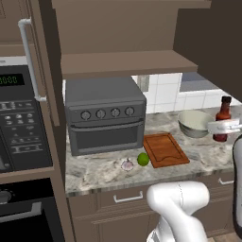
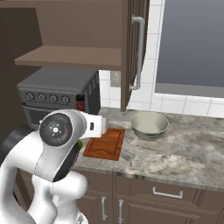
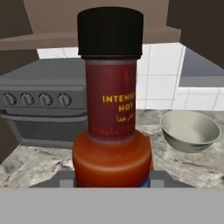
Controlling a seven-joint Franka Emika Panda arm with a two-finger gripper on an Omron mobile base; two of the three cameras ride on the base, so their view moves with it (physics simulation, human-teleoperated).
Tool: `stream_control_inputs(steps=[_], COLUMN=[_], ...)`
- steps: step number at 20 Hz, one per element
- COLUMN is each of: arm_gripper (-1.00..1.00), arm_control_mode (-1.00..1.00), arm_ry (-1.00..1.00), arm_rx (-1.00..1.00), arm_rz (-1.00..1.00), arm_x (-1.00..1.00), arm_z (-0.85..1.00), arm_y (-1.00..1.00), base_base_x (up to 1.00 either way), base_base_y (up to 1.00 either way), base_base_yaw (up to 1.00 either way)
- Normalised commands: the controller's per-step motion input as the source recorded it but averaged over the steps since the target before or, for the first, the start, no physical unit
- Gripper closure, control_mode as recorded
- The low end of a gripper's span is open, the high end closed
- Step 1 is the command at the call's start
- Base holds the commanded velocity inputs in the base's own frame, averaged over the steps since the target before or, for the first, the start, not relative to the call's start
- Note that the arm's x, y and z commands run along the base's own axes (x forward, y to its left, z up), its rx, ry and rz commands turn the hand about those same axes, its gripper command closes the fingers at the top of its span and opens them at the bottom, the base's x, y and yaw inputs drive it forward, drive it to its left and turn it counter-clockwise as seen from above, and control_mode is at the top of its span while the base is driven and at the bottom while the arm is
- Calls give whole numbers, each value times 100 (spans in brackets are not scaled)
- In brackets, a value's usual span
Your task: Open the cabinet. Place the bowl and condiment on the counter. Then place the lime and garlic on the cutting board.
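Note:
The cabinet (image 1: 118, 61) stands open, both doors swung out, and its shelf is bare. My gripper (image 1: 221, 128) is shut on the condiment (image 1: 223, 113), a dark-red bottle with a black cap, held upright in the air in front of the cutting board. In the hand view the condiment (image 3: 111, 109) looms between the fingertips (image 3: 65, 179), with the bowl (image 3: 190, 131) to its right. The lime (image 1: 143, 159) and garlic (image 1: 127, 165) lie on the counter just left of the cutting board (image 1: 165, 149). The bottle's base is clear of the stone.
A grey toaster oven (image 1: 105, 113) sits at the back of the counter under the shelf. A black microwave (image 1: 21, 123) fills the left wall unit. The open right door (image 2: 133, 43) with its silver handle hangs above the bowl (image 2: 149, 124). Drawers run below the counter edge.

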Motion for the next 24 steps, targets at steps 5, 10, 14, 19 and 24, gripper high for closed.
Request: stream_control_inputs(steps=[5, 10, 14, 19, 24], arm_gripper=[100, 100, 100, 100, 100], arm_control_mode=[-100, -100, -100, -100, -100], arm_ry=[-25, -28, -28, -28, -19], arm_rx=[-6, -8, -15, -7, 0], arm_rz=[0, 4, 6, 4, 1], arm_x=[-82, -34, -24, -1, 6], arm_z=[-61, -66, -83, -64, -27], arm_y=[0, 0, 1, 0, -10], base_base_x=[0, 0, 0, 0, 0], base_base_y=[0, 0, 0, 0, 0], base_base_yaw=[0, 0, 0, 0, 0])
